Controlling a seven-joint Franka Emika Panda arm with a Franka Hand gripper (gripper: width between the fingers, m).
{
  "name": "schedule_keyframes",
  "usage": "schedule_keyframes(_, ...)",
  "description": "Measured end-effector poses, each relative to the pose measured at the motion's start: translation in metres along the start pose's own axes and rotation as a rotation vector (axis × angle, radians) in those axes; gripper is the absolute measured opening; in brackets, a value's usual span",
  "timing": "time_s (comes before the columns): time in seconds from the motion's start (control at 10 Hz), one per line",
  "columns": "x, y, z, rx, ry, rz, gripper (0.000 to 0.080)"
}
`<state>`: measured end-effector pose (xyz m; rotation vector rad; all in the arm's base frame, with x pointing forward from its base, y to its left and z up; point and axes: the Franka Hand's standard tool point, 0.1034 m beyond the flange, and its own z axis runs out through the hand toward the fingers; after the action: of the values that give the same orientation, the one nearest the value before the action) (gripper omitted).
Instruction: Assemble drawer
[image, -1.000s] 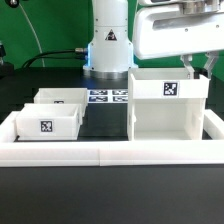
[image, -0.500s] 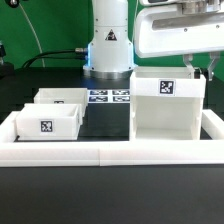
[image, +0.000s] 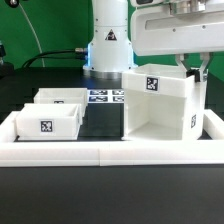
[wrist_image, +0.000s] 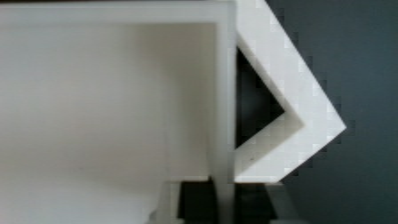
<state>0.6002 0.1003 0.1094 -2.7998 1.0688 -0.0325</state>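
The arm (image: 165, 30) reaches in from above on the exterior view's right, its broad white wrist section level over the scene and the gripper (image: 197, 68) pointing down at the top far-right corner of the housing (image: 160, 115). In the wrist view the gripper (wrist_image: 231, 202) is clenched on the housing (wrist_image: 107, 110): a thin white wall runs straight down between the two dark fingers (wrist_image: 196, 205), which press in from either side. The housing is a tall white box standing on the black tabletop (image: 100, 122) at the exterior view's right, turned at an angle so that one corner faces the camera. Its open side shows a plain white inside, and it carries black-and-white tags near its top and on its right face. Well apart from it, on the exterior view's left, sit the two small open-topped trays: the front tray (image: 47, 121) with a tag on its near wall, and the rear tray (image: 62, 97) just behind it. The marker board (image: 108, 96) lies flat between trays and housing, in front of the robot base (image: 108, 45), and the low white border wall (image: 110, 152) runs along the front.
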Motion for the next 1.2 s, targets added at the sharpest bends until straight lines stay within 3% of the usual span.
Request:
schedule_keyframes(0.4,-0.0006,0.0013,0.0005,0.012,-0.014,0.231,0.0038)
schedule_keyframes(0.8,0.0061,0.0071,-0.0005,0.055,-0.021,0.665,0.0038)
schedule_keyframes(1.2,0.0068,0.0067,-0.0010,0.064,-0.040,0.858,0.0038)
